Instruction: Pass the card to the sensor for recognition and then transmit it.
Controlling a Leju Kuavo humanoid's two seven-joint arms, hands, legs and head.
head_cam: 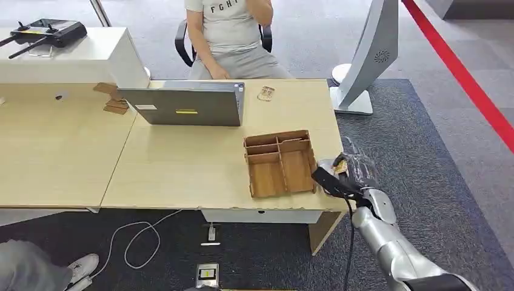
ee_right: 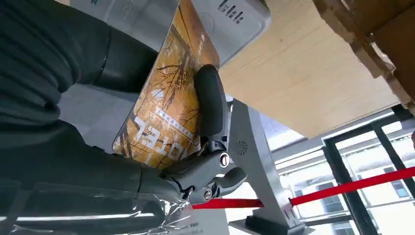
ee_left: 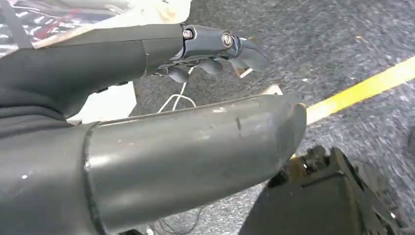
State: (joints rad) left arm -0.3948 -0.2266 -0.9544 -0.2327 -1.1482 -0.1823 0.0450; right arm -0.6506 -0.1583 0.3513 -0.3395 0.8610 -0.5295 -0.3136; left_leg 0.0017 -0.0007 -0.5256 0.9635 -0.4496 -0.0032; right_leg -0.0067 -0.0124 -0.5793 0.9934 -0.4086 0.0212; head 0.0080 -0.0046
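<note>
The right hand (ee_right: 195, 147) pinches the orange tree-printed hotel card (ee_right: 166, 112) over the flat white sensor pad (ee_right: 230, 19), just beside the brown wooden divided tray (head_cam: 280, 162). Recognition seems underway; handover remains. The left hand (ee_left: 215, 49) hangs open, empty.

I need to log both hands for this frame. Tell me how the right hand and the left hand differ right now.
Load: the right hand holds the orange card, a dark finger pressed across its face; the left hand holds nothing, its fingers open.
Place: the right hand is at the desk's right edge, near the wooden tray; the left hand hangs over grey carpet.
Both are dark grey.
</note>
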